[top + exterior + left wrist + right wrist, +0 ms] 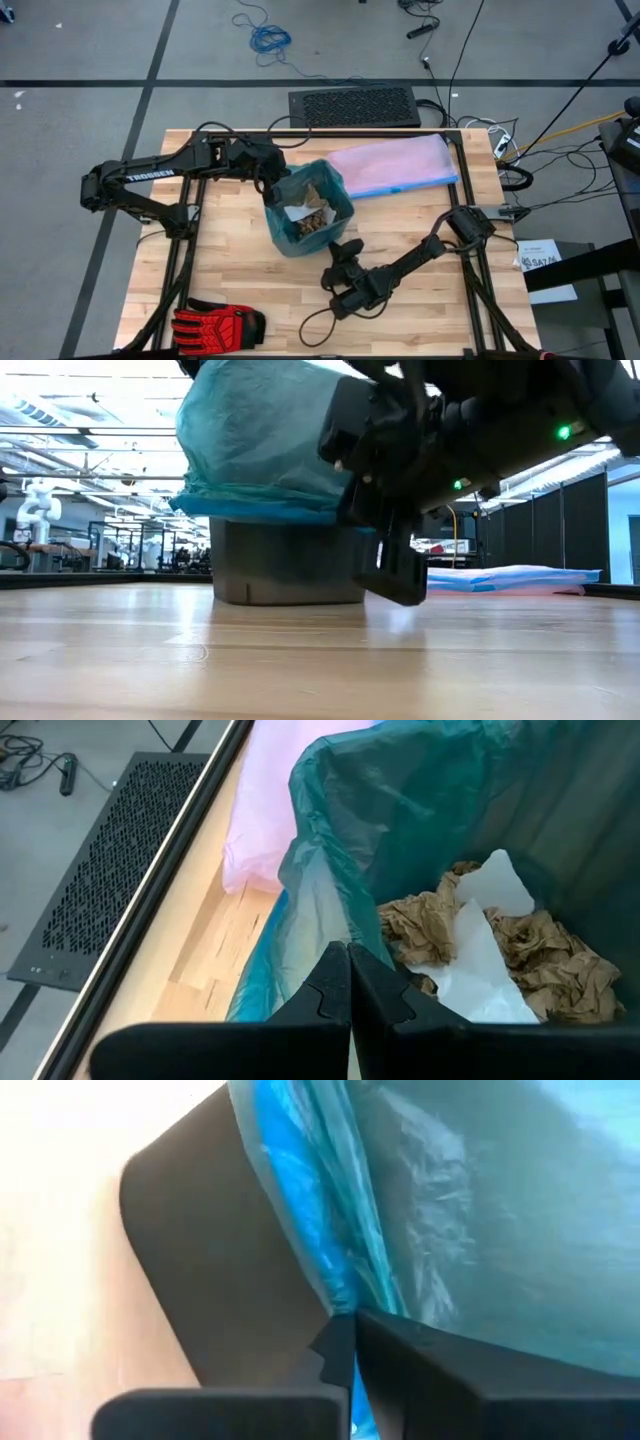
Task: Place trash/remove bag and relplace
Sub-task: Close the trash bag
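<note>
Wood tabletop (240,290) first, since everything sits on it, and the job looks to be somewhere in the middle. The trash part seems done: no wads or shreds can be spotted loose on the boards in the high view, and brown crumpled paper plus white pieces, the trash (480,945), are seen piled inside the bin (285,565), which stands near the table's centre. What's left is the bigger half, going by the task: the teal bag (318,190) hasn't been pulled out yet and the new one hasn't gone in. The spare lilac bag (390,162) is laid flat at about 1 o'clock from the bin, untouched as far as can be told. The teal liner is puffed up above the bin rim in the low view, so it's judged to be mid-lift at best. The left gripper (348,985) is set at the bin's 10 o'clock edge with its fingers pressed together on the bag rim. The right gripper (345,1345) is moving at the bin's 5 o'clock side, fingers closed on the liner's bunched blue hem. A red-and-black glove (215,325) is left at roughly 7 o'clock, well apart from the action, and isn't counted as trash.
</note>
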Controlling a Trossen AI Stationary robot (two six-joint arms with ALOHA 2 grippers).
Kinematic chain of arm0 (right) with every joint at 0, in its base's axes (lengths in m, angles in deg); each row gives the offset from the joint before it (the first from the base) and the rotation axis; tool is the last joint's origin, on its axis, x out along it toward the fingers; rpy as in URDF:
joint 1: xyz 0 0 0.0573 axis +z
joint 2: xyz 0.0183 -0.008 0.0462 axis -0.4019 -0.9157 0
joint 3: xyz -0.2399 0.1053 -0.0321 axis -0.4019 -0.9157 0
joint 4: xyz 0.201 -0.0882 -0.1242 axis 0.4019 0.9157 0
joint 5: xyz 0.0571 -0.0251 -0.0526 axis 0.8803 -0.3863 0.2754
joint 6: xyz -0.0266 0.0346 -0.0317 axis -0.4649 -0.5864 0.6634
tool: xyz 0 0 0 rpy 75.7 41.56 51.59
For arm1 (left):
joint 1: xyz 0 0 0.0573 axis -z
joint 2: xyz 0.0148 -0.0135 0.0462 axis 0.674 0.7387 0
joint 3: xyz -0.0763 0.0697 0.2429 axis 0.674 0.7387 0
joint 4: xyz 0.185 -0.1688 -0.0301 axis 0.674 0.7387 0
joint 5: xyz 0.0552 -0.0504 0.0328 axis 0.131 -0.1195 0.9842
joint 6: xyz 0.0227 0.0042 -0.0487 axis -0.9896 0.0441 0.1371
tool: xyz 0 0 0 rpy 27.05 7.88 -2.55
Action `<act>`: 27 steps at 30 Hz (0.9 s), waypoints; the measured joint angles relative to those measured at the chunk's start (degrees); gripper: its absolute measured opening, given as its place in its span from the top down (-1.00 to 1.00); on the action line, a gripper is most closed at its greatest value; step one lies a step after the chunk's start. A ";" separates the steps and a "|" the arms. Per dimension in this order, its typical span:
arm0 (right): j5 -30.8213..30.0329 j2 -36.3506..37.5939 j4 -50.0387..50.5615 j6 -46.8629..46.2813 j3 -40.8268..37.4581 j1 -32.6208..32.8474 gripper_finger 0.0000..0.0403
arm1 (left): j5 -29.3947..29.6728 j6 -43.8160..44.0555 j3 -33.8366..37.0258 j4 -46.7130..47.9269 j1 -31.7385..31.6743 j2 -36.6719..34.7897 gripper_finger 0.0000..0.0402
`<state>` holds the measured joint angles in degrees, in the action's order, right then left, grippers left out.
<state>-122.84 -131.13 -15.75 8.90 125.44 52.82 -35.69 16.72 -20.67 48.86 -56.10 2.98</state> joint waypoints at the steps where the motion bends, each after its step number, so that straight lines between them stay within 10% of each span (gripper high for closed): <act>1: -0.09 0.18 -0.53 0.33 0.05 0.24 0.99 | 0.00 0.00 0.00 -0.01 0.00 0.00 1.00; 9: 1.38 4.33 0.24 5.40 3.37 2.97 1.00 | 0.00 -1.06 0.00 -0.42 0.39 -0.20 1.00; 27: 28.95 27.49 -0.64 2.12 4.92 -2.44 1.00 | 3.94 -2.88 0.00 -0.69 8.15 -7.91 1.00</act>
<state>-93.89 -103.64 -16.39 11.02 130.35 50.38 -31.75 13.84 -20.67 48.16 -47.95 -4.94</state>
